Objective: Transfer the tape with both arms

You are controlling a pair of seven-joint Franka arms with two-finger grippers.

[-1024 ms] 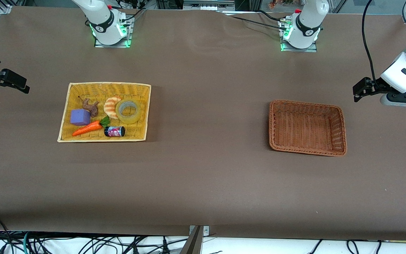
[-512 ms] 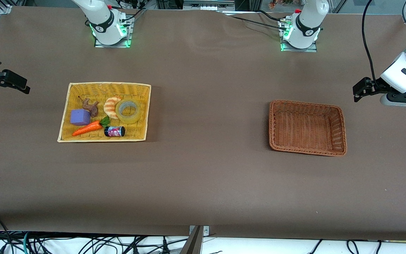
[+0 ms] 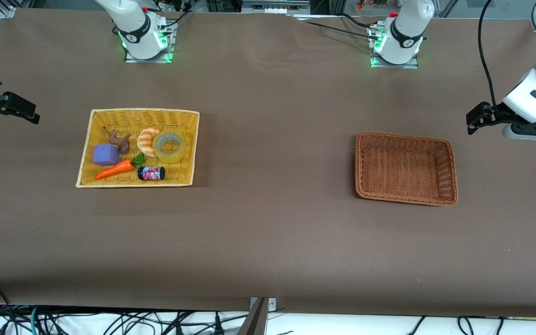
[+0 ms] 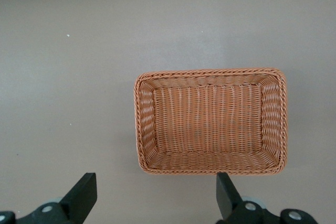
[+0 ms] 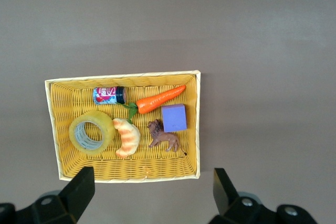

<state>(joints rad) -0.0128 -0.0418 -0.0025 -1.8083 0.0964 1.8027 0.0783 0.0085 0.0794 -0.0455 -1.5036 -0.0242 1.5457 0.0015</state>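
The tape (image 3: 170, 157) is a yellowish translucent ring. It lies flat in a yellow wicker basket (image 3: 144, 111), at the side nearest the table's middle, touching a croissant toy (image 3: 146, 141). It also shows in the right wrist view (image 5: 79, 139). My right gripper (image 3: 28, 111) hangs open and empty in the air at the right arm's end of the table, beside the yellow basket (image 5: 121, 77); its fingers (image 5: 81, 190) are wide apart. My left gripper (image 3: 475, 118) hangs open and empty over the left arm's end of the table, its fingers (image 4: 226, 195) wide apart.
An empty brown wicker basket (image 3: 405, 201) stands toward the left arm's end and shows in the left wrist view (image 4: 210, 72). The yellow basket also holds a purple cube (image 3: 105, 154), a toy carrot (image 3: 114, 170), a small lion figure (image 3: 119, 141) and a small can (image 3: 151, 173).
The left arm's wrist has not moved. Nothing on the table has moved.
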